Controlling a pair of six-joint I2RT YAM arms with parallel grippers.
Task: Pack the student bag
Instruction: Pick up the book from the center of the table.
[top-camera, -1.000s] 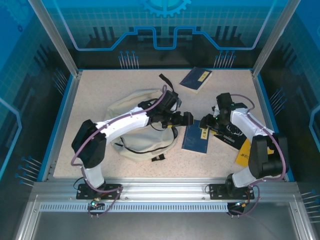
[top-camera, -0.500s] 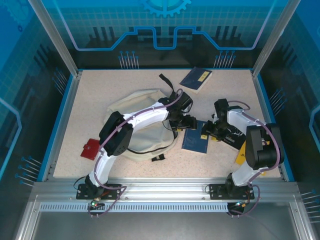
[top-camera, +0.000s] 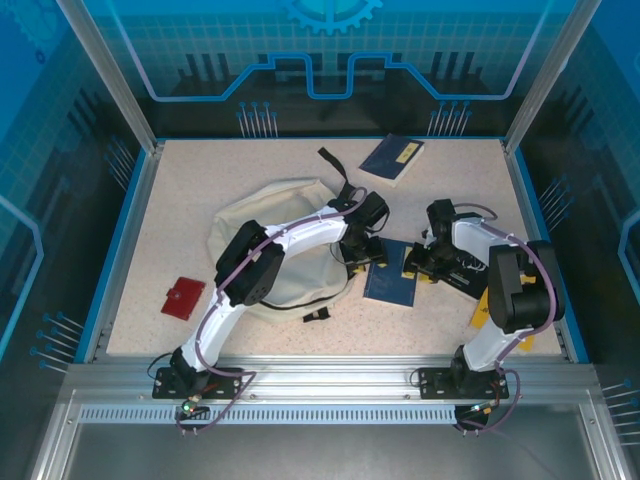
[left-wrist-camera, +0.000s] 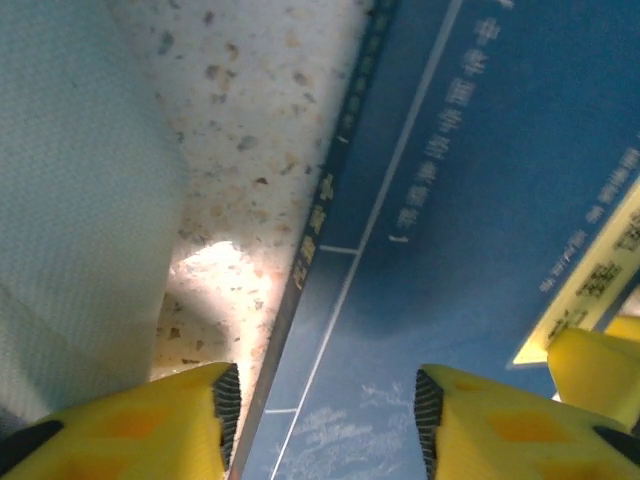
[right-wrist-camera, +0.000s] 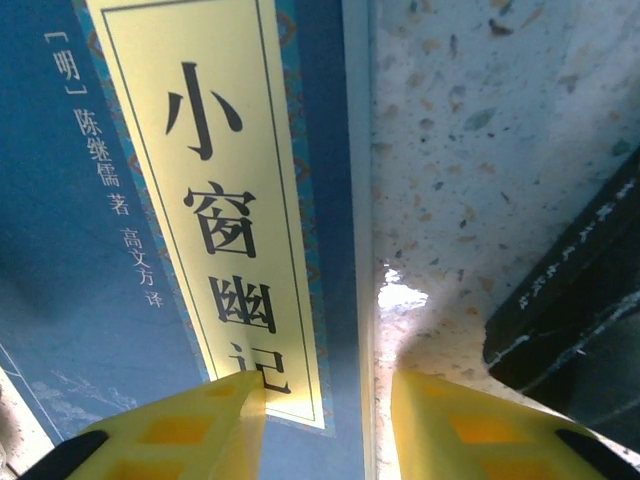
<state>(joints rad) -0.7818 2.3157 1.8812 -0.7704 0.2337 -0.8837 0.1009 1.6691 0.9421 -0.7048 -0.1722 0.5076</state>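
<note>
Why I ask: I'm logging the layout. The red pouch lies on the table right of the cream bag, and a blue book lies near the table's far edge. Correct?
One detail is off. The top external view shows the red pouch on the table left of the cream bag, not right. The blue book does lie near the far edge.

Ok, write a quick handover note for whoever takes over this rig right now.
Left gripper: open, straddling the left edge of the middle blue book.
Right gripper: open, straddling its right edge.
The bag lies left of that book. A second blue book at the back, red wallet front left.
Done: nothing visibly packed.
Left: lift this book into the bag, then the rest.
</note>
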